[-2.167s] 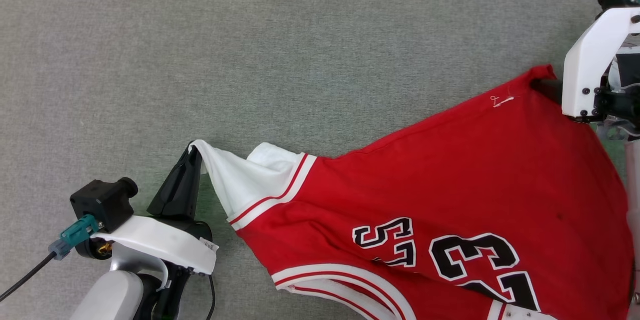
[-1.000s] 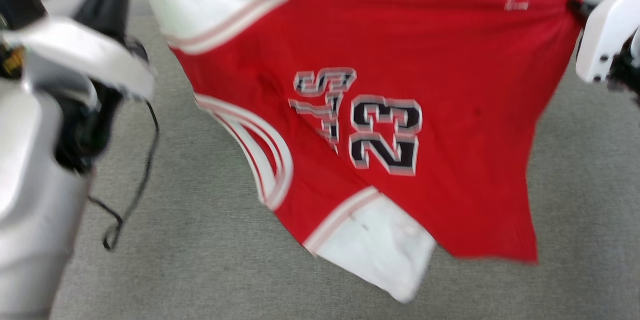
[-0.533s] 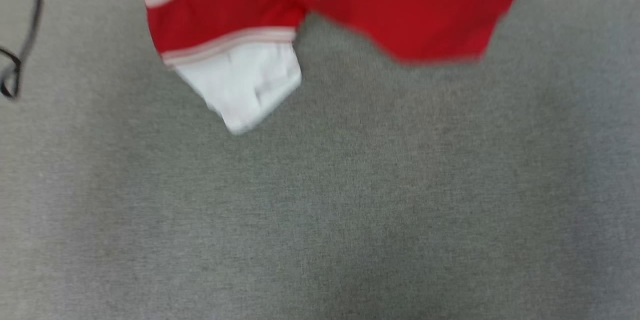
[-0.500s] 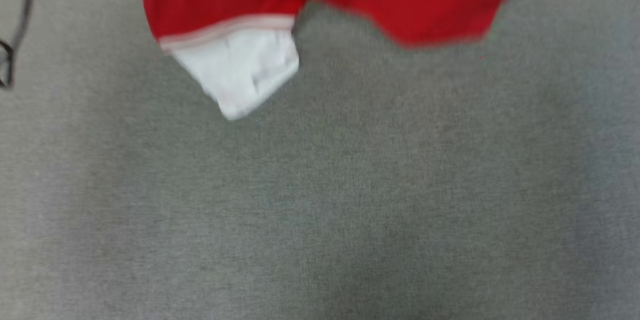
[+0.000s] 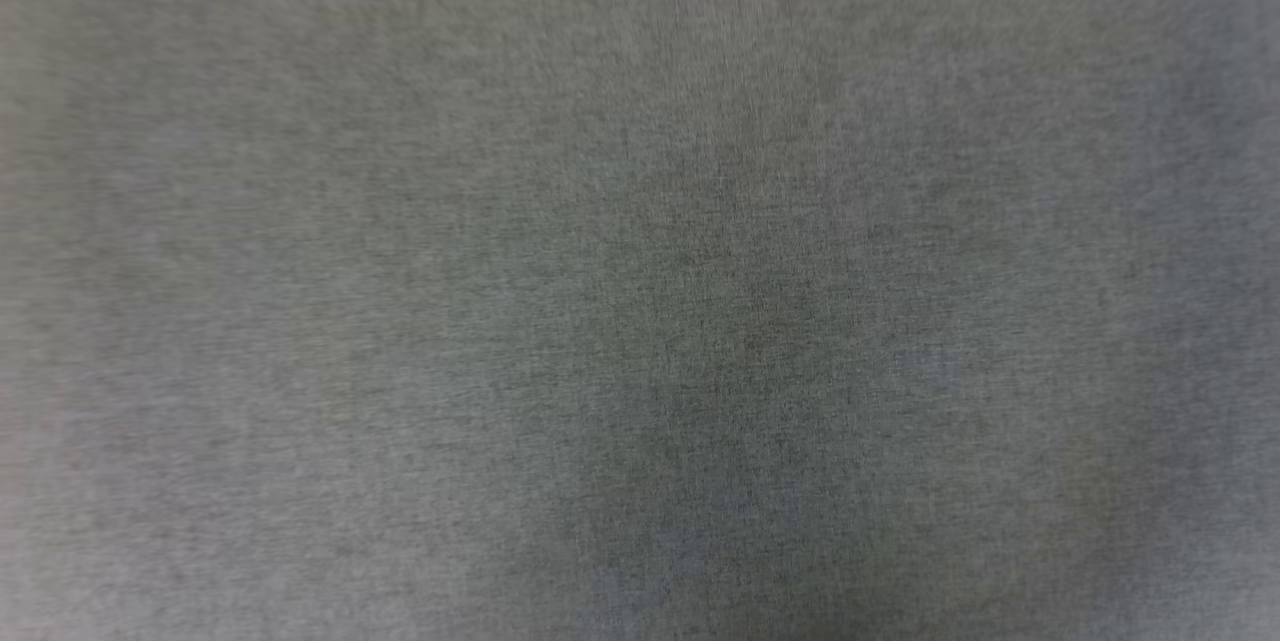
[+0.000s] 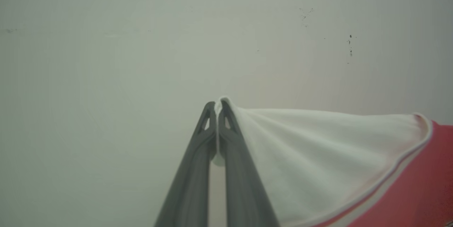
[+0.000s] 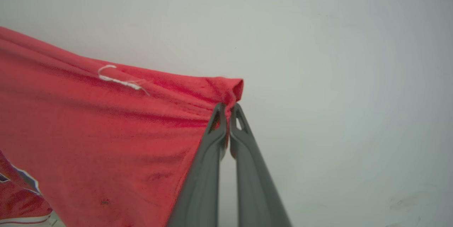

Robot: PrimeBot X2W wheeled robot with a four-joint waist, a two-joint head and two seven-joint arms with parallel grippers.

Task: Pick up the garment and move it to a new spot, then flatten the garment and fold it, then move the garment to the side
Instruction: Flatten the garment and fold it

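— Red and white cloth is what we get from both wrists. Where do we place the garment (image 7: 106,131)?

— We see it held up and stretched between our two arms, with a pale backdrop (image 6: 106,43) behind it. On our left, the left gripper (image 6: 216,103) has its jaws pressed together on the tip of the white sleeve (image 6: 318,156). From there the cloth fans out to the right of that view, toward the striped trim and the red body.

— And our other side?

— The right gripper (image 7: 228,106) has its jaws clamped tight on a red corner, which bunches into a small fold just above the tips. The red cloth runs off to the left of that view, with creases spreading from the grip.

— Anything on the cloth we can name?

— We make out a loop of white thread (image 7: 118,80) near the top edge, and at the lower left a piece of a black number (image 7: 21,181) outlined in white.

— And from our head?

— We see a blurred grey woven surface (image 5: 640,281), darker toward the lower middle. We cannot tell whether it is a table or a floor.
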